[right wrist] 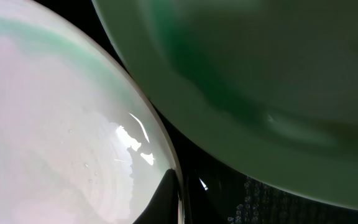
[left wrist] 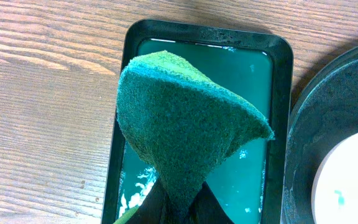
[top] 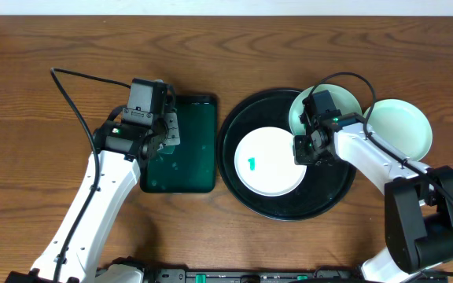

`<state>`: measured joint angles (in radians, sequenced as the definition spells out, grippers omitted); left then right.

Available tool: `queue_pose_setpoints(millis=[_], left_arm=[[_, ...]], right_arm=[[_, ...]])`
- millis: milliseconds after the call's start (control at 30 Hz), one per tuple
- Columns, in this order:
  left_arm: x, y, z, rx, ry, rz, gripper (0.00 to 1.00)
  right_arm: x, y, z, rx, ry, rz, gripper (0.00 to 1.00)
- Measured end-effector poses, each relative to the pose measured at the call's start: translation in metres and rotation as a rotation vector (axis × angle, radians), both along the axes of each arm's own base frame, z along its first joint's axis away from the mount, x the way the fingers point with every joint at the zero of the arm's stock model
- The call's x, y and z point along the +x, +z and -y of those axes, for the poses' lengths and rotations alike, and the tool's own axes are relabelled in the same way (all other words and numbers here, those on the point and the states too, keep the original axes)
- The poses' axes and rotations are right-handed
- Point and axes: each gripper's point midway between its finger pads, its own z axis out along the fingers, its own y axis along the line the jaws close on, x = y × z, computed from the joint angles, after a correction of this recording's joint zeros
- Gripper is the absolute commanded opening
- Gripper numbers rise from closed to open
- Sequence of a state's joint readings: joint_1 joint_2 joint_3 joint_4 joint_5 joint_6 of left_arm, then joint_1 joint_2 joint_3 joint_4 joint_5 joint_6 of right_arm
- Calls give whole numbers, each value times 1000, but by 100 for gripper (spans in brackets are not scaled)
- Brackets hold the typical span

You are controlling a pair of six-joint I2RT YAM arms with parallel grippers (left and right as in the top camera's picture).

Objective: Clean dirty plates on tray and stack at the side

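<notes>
The black tray (top: 242, 126) holds a white plate (top: 274, 169) with a small green smear (top: 252, 163). A pale-mint plate (top: 301, 110) rests on the tray's upper right rim, partly under my right arm. Another mint plate (top: 403, 130) lies on the table to the right of the tray. My right gripper (top: 303, 149) is shut at the white plate's right rim; in the right wrist view one finger (right wrist: 182, 199) lies over the rim of the white plate (right wrist: 55, 124). My left gripper (left wrist: 180, 202) is shut on a green sponge (left wrist: 185, 118) above the rectangular tray.
A dark green rectangular tray (top: 191, 169) with wet foam stands left of the black tray, nearly touching it. It also shows in the left wrist view (left wrist: 281, 93). Bare wooden table lies to the far left and along the back.
</notes>
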<state>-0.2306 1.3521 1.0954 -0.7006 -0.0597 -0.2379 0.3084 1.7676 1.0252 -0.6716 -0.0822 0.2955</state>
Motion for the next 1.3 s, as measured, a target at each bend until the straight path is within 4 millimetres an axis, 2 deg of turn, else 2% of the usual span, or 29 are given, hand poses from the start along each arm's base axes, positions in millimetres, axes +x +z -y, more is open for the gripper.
queue_pose_setpoints(millis=[967, 1133, 1233, 1300], left_arm=[[0, -2, -1, 6, 3, -4, 7], [2, -19, -3, 21, 24, -55, 7], [-4, -37, -5, 46, 33, -169, 7], [-1, -40, -6, 62, 40, -240, 8]], right_arm=[[0, 0, 0, 0, 0, 0, 1], [0, 0, 0, 0, 0, 0, 1], [0, 0, 0, 0, 0, 0, 1], [0, 0, 0, 0, 0, 0, 1]])
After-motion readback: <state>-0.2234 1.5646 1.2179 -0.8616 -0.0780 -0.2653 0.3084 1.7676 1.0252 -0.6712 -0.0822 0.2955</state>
